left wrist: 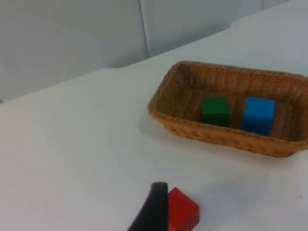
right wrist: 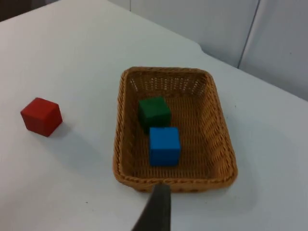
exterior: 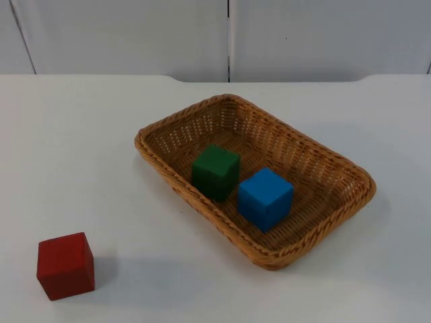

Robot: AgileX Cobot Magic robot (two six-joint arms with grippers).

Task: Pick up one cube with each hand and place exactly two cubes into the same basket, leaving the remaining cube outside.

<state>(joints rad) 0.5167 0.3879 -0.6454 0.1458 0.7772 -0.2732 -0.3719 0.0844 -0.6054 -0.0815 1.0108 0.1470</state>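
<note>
1. A woven wicker basket [exterior: 202,116] sits on the white bench [exterior: 81,134], set at an angle, roughly mid-bench and a little toward the right arm's side
2. Inside the basket a green cube [exterior: 215,171] and a blue cube [exterior: 265,198] stand just beside each other on the basket floor; in the top view their near corners look close to touching, though I cannot tell whether they meet
3. The right wrist view shows the same pair, green cube [right wrist: 154,111] farther off, blue cube [right wrist: 164,146] nearer, both within the basket [right wrist: 226,144]
4. A red cube [exterior: 65,265] rests on the bare bench, well apart from the basket, toward the left arm's side
5. The left pincer is high above the bench, well away from the red cube [left wrist: 185,211]; one black fingertip [left wrist: 155,207] hides part of it in the left wrist view. How far it is open cannot be told, and no grasp is visible
6. The right pincer looks down on the basket's near rim, with one black fingertip [right wrist: 158,208] visible; its opening cannot be told either
7. No brand, label or writing can be read on the cubes, the basket or the grey partition wall [exterior: 121,33]
</note>
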